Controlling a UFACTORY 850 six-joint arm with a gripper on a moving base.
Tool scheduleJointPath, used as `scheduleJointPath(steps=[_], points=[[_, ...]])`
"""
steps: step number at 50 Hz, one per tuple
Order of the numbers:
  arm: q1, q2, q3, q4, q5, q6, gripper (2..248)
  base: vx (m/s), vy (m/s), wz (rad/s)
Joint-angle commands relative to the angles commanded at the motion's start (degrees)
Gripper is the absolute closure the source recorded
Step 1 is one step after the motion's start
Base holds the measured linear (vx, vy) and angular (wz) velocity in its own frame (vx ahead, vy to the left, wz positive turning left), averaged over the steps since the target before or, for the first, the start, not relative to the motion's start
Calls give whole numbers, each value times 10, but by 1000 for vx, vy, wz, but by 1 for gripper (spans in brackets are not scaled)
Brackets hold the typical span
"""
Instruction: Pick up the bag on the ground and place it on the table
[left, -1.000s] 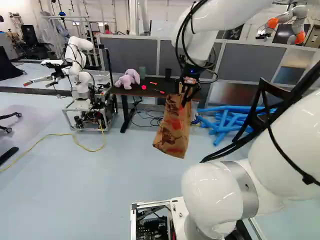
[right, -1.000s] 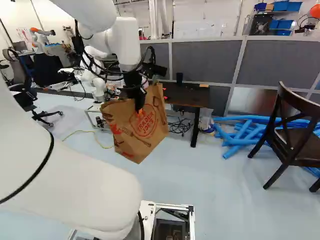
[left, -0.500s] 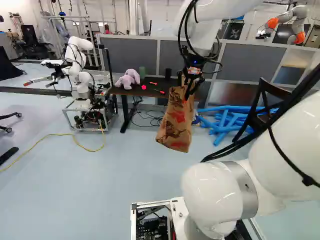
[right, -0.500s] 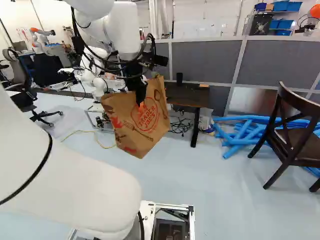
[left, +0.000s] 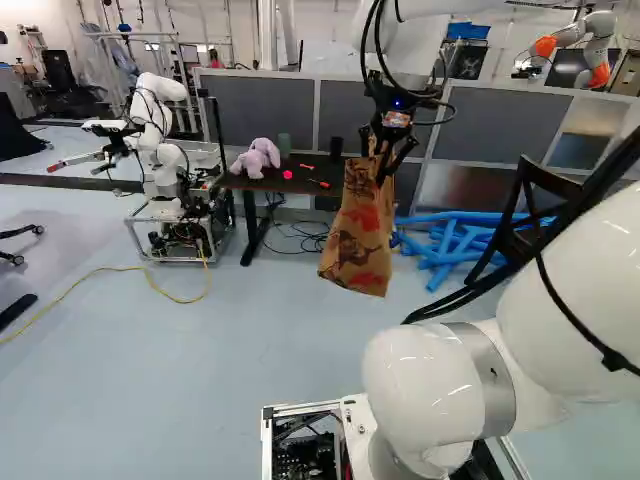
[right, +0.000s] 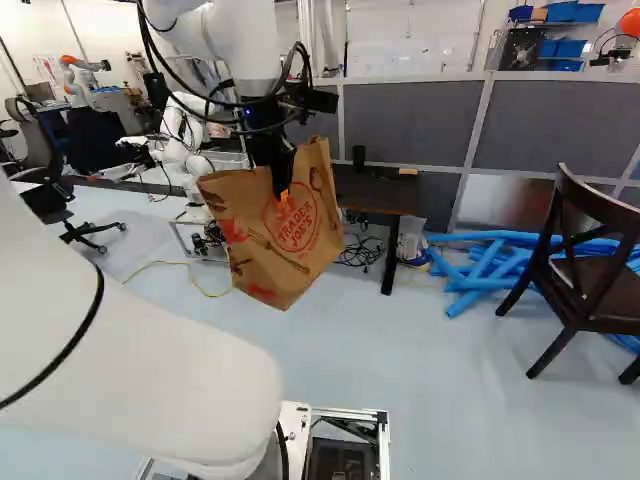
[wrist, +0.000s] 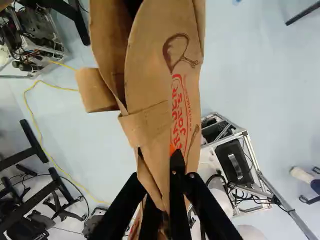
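My gripper (right: 283, 192) is high in front of the table, shut on the brown paper bag (right: 290, 245), which hangs tilted above the floor. In the left base view the bag (left: 358, 240) overlaps the table's right end; its bottom is lower than the tabletop. The wrist view has the gripper (wrist: 174, 154) pinching one side of the bag (wrist: 162, 60) near its rim, a folded flap beside it. The dark table (right: 375, 190) stands behind the bag.
A pink plush toy (left: 256, 158), a green cup (left: 285, 145) and a black cup (left: 336, 148) stand on the table. Another robot (left: 170, 170) is left of it. Blue tubes (left: 450, 240) and a dark chair (right: 580, 265) are to the right.
My arm has lifted slightly and carried the held bag a little to the right in the left base view. The base has stayed put.
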Motion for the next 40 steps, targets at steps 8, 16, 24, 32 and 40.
scheduleJointPath(steps=[8,16,24,32,40], points=[[0,-1,-4,0,-2,0,227,0,0,0],[0,-1,-4,0,-2,0,227,0,0,0],[0,-1,-4,0,-2,0,227,0,0,0],[0,-1,-4,0,-2,0,227,1,-1,-9],[0,-1,-4,0,-2,0,227,29,-29,-230]])
